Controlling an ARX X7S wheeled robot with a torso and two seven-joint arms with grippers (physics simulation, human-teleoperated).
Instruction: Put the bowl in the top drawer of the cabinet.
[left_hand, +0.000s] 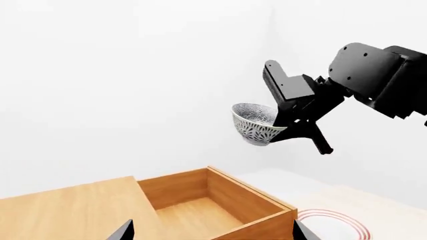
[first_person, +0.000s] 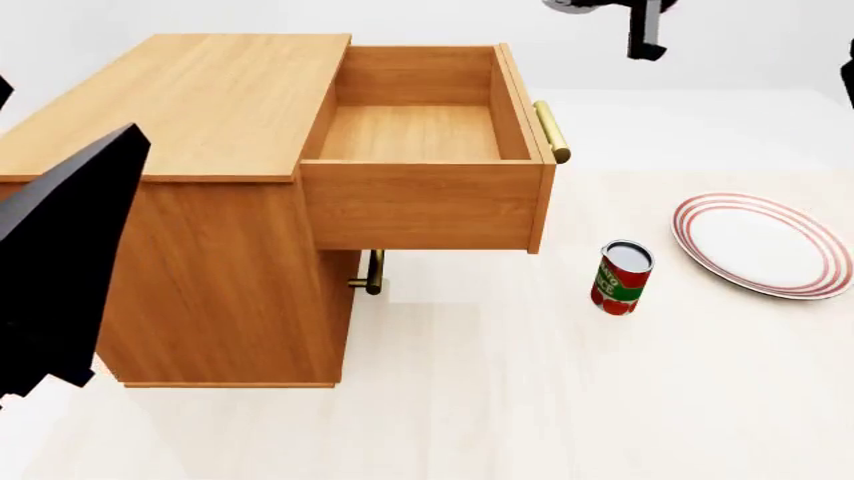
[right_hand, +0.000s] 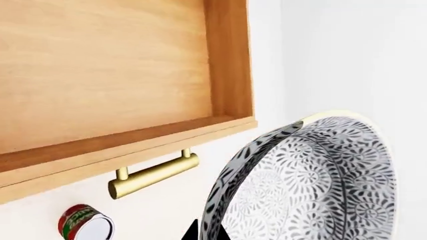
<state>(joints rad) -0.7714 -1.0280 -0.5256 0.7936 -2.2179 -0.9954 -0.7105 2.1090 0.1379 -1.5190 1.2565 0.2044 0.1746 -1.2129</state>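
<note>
White walls and a pale floor (first_person: 534, 400) surround the light-brown wooden cabinet (first_person: 200, 120), which stands with its flat top bare and its top drawer (first_person: 414, 130) pulled well out. That drawer is a wide, shallow wooden box, open upward, with nothing lying on its bottom board; a brass bar handle (first_person: 551, 131) runs across its front. Beneath it, the lower drawer's smaller brass handle (first_person: 372, 271) peeks out.

Up in the air, the right gripper (left_hand: 283, 120) is clamped onto the rim of the bowl (left_hand: 253, 123), one finger inside and one outside, so the bowl hangs tilted from the black claw. From the left wrist view it sits high above the open drawer and toward the handle side, touching nothing but the gripper. The bowl is deep and round, white along its lip, and its outer wall is covered in a dense blue-grey speckled, leaf-like pattern; the right wrist view shows that pattern close up, with the drawer's front edge and handle to the left of it.

On the floor beside the cabinet stands a small red can (first_person: 621, 277) with a shiny lid, and further out lies a flat white plate (first_person: 763, 245) with red rings round its rim.

Only two dark fingertips of the left gripper (left_hand: 210, 231) show, set wide apart with nothing between them.
</note>
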